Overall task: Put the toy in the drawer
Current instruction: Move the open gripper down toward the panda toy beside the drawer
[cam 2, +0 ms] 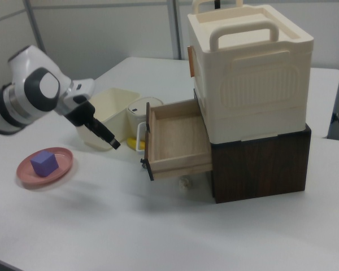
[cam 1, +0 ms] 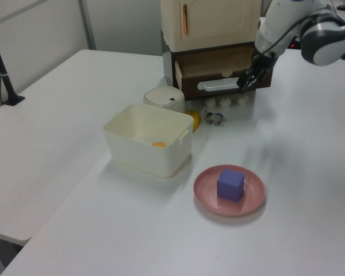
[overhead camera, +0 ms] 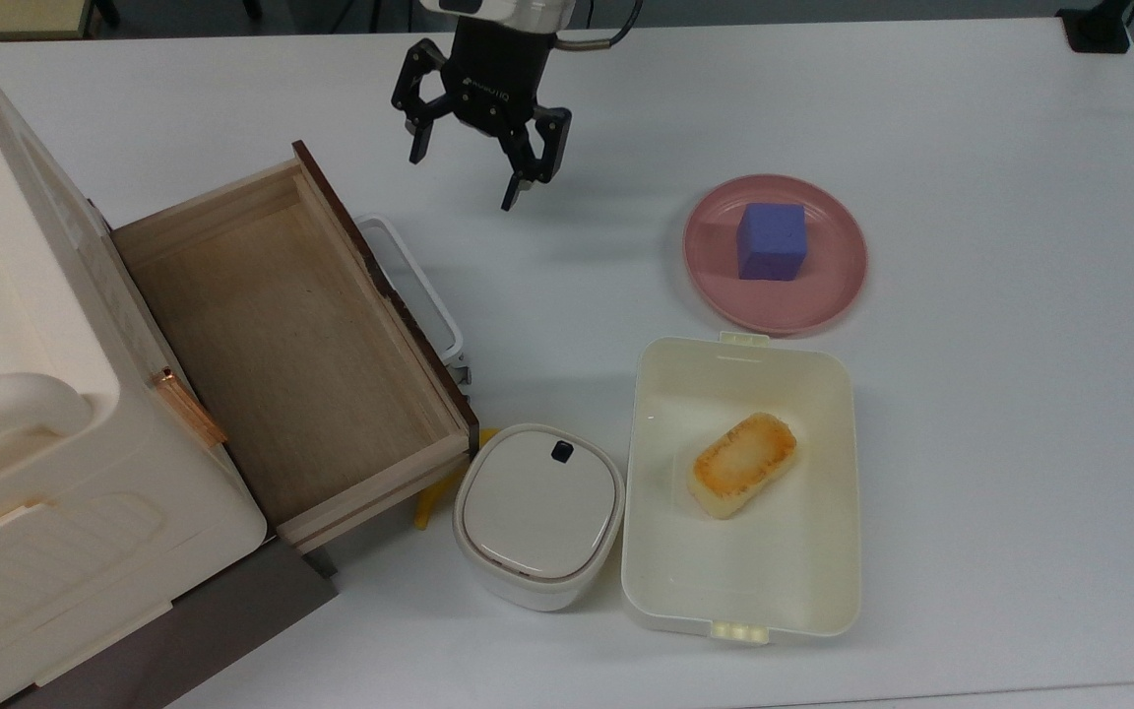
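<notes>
The small black-and-white panda toy (cam 1: 214,118) lies on the white table just in front of the drawer, near the yellow thing (cam 1: 194,119). In the top view the white loop handle (overhead camera: 411,283) covers most of it. The light-wood drawer (overhead camera: 282,345) stands pulled out and empty, with its dark front panel (cam 1: 230,85) facing the table. My gripper (overhead camera: 462,178) hangs open and empty above the table beside the drawer front, in the left view (cam 1: 245,84) at the handle's right end. The right view shows the gripper (cam 2: 109,140) left of the drawer (cam 2: 178,138).
A pink plate (overhead camera: 828,281) carries a purple cube (overhead camera: 772,241). A cream tub (overhead camera: 661,551) holds a toasted bread-like piece (overhead camera: 742,464). A white lidded pot (overhead camera: 537,512) stands by the drawer's corner. The cream box on a dark cabinet (cam 2: 248,73) rises over the drawer.
</notes>
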